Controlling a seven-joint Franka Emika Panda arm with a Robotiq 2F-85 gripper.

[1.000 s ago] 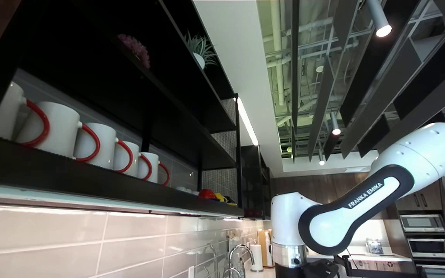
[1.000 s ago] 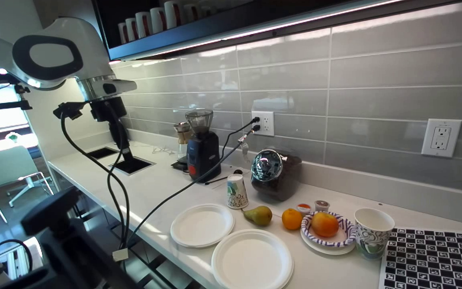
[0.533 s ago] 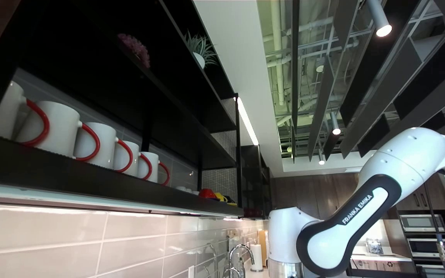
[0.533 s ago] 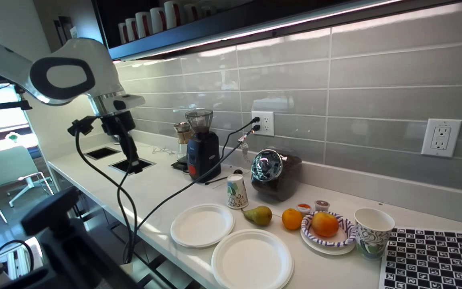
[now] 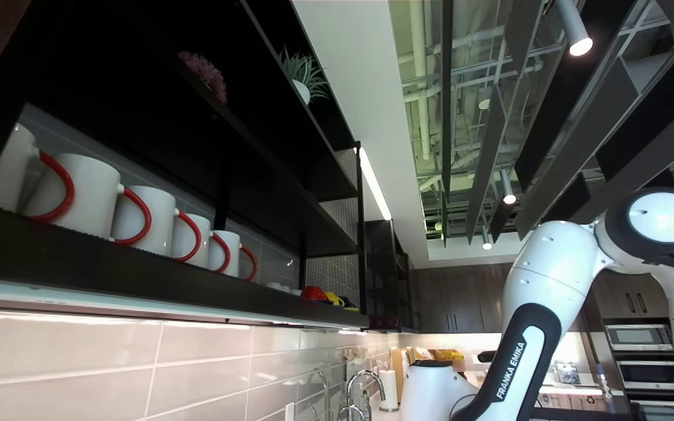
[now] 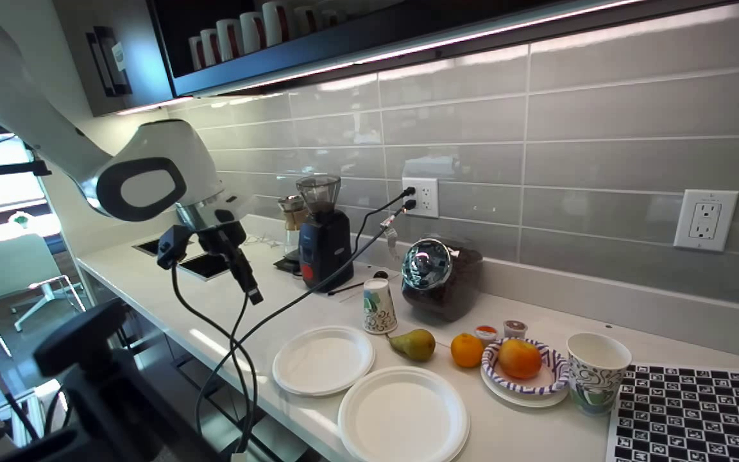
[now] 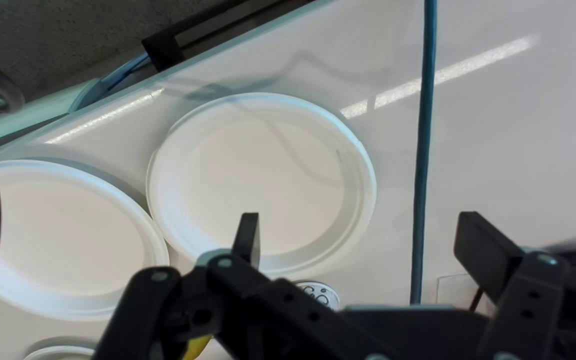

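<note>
My gripper is open and empty, with its two black fingers wide apart in the wrist view. In an exterior view the gripper hangs tilted above the white counter, short of the plates. In the wrist view a round white plate lies below the left finger, and another white plate lies further left. A dark cable runs between the fingers in the picture. An upside-down patterned paper cup and a green pear stand near the plates; the left finger partly hides both in the wrist view.
An orange, a patterned bowl holding a reddish fruit, a large paper cup and a checkered board are to the right. A coffee grinder and a dark jar stand by the wall. A mug shelf hangs above.
The arm has come down, and the gripper has moved down and right in an exterior view, from near the dark counter opening toward the plates. The objects on the counter have not moved.
</note>
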